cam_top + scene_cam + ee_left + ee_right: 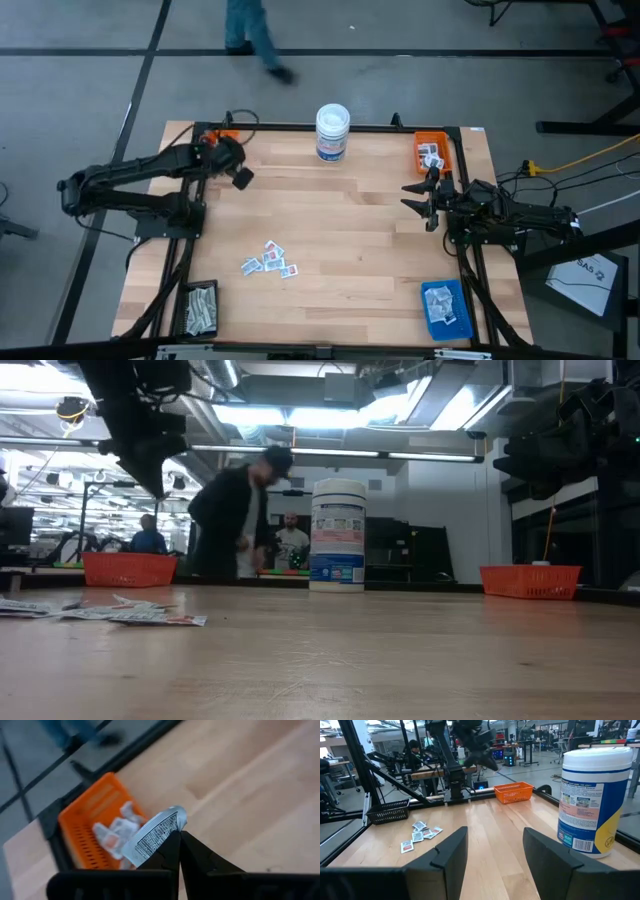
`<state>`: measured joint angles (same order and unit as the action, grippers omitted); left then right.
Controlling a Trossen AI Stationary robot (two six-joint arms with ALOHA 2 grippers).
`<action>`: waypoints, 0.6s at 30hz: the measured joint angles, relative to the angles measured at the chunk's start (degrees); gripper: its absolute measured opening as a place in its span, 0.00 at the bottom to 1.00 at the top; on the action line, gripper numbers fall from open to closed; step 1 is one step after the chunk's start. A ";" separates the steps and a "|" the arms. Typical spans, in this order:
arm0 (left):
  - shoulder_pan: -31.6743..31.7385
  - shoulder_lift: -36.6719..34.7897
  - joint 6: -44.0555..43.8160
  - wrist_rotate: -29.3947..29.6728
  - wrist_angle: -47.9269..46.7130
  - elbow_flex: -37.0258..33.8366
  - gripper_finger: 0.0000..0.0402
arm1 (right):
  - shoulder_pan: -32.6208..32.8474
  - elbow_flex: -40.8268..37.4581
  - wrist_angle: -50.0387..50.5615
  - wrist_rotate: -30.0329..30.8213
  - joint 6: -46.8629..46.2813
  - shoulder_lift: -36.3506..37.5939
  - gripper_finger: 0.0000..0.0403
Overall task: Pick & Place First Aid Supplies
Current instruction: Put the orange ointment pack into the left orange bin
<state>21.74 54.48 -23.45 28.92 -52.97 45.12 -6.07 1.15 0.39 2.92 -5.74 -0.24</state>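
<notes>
Packet pinched in left gripper above orange tray.

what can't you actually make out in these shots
- Print on the packet pinched in the left hand: left wrist view, too blurred.
- Contents of the black tray: high view, too small.
- Packets in the far orange tray: low view, hidden by its wall.
- Loose packets: count unclear, overlapping.

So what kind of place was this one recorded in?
Most likely a robotics lab or workshop. Beyond the wooden table stand other benches under long ceiling lights, a person walks past, and more frames and screens fill the room.
</notes>
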 joint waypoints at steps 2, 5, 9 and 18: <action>3.65 0.00 1.04 0.37 0.04 0.00 0.00 | 0.01 0.01 0.00 0.01 0.00 0.00 0.47; 8.55 0.02 1.89 3.37 0.39 0.01 0.00 | 0.01 0.00 0.01 0.00 0.00 0.00 0.47; 13.98 0.04 3.23 5.40 0.39 0.02 0.00 | 0.00 0.00 -0.01 0.00 0.00 0.01 0.47; 20.43 1.72 5.33 4.65 0.32 0.02 0.05 | 0.00 0.01 0.00 0.00 0.00 0.01 0.47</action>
<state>42.17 56.20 -18.12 33.57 -52.65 45.15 -6.07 1.16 0.39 2.92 -5.74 -0.23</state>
